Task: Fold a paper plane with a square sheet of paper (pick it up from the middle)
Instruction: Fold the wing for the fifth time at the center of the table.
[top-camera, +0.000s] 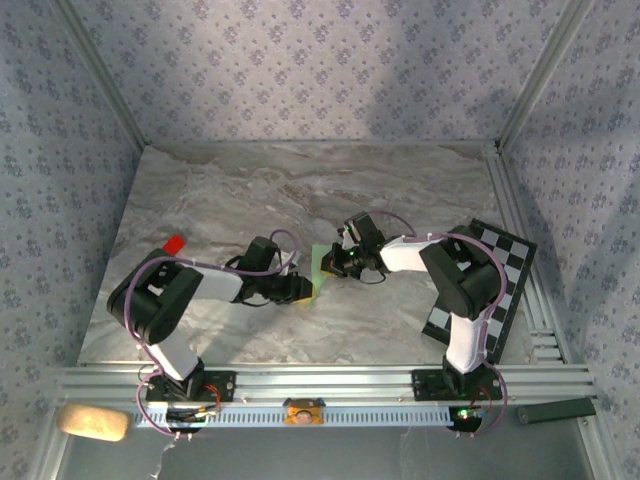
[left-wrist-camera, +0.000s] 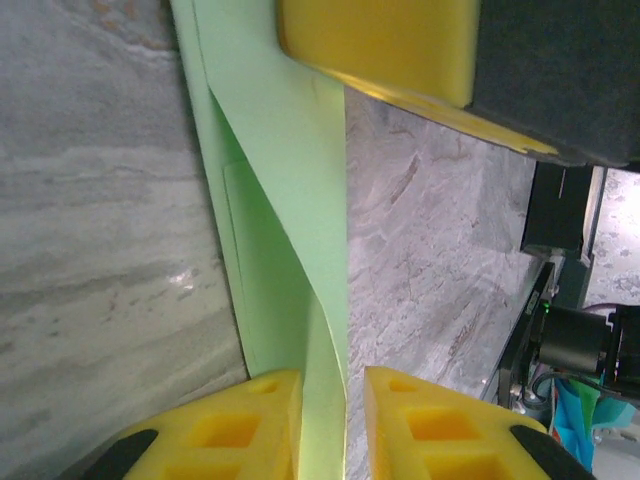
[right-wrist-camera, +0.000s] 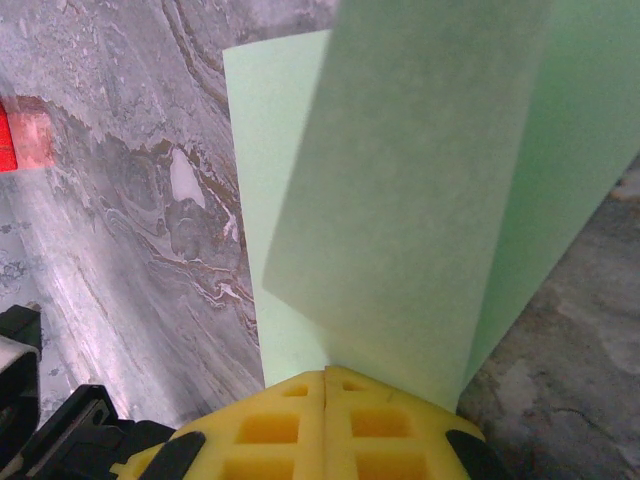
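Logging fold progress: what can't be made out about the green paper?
- Top external: green paper tiny, half covered by left gripper and right gripper; folds unreadable.
- Left wrist: upper end hidden behind a yellow finger.
- Right wrist: top and right edges cut off by frame.

Top view looks down from behind over the whole table (top-camera: 300, 180); both wrist views sit close on the same green paper (left-wrist-camera: 290, 150).

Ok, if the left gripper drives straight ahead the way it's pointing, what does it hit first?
The green paper, running between the fingers of the left gripper; beyond it, probably the yellow fingers of the right gripper pinching the same sheet, depth unclear.
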